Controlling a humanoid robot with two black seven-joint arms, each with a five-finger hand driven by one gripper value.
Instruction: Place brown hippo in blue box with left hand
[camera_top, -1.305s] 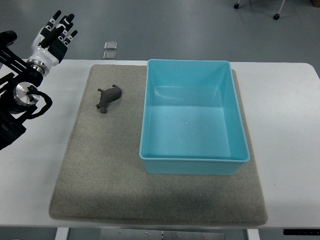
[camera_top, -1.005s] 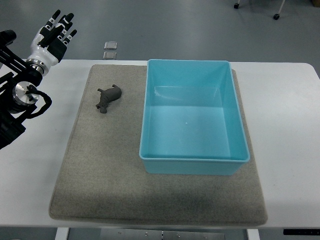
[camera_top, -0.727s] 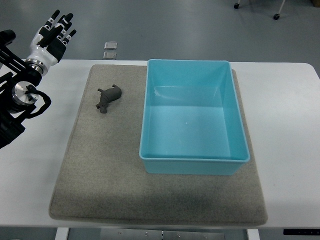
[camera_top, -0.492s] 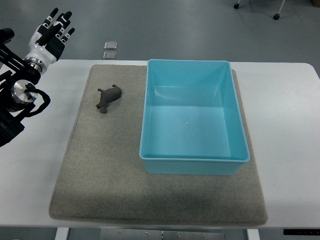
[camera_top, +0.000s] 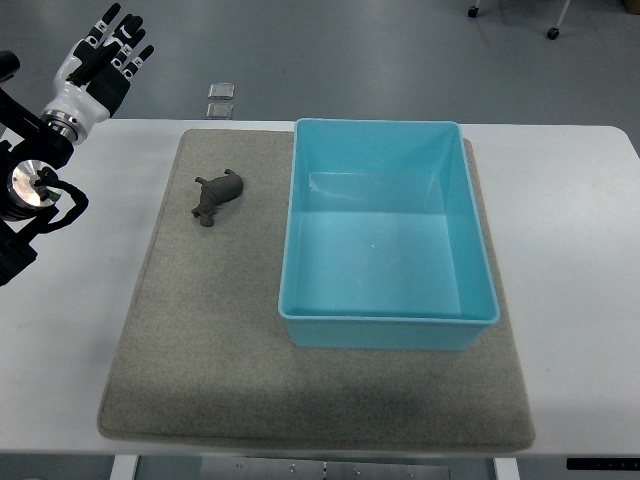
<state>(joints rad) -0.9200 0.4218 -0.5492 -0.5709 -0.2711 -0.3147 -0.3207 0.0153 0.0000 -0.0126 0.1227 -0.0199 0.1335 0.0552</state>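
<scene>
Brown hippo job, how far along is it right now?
Nothing looks done yet: the brown hippo lies on the grey mat, outside the blue box, which holds nothing. The left hand is open at the far left corner, well away from the toy. The reach, the grasp and the drop into the box are all left.

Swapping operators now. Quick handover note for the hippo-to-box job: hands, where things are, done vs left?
Left hand: open, fingers spread, holding nothing, up at the far left corner beyond the table edge, well clear of the toy.
Right hand: not in view.
Brown hippo: lying on the grey mat, to the left of the box, apart from it.
Blue box: on the mat, right of the hippo, empty.
Done: nothing yet; the hippo is not grasped.
Left: bring the left hand over to the hippo, grasp it, carry it right over the box wall, release inside.
</scene>
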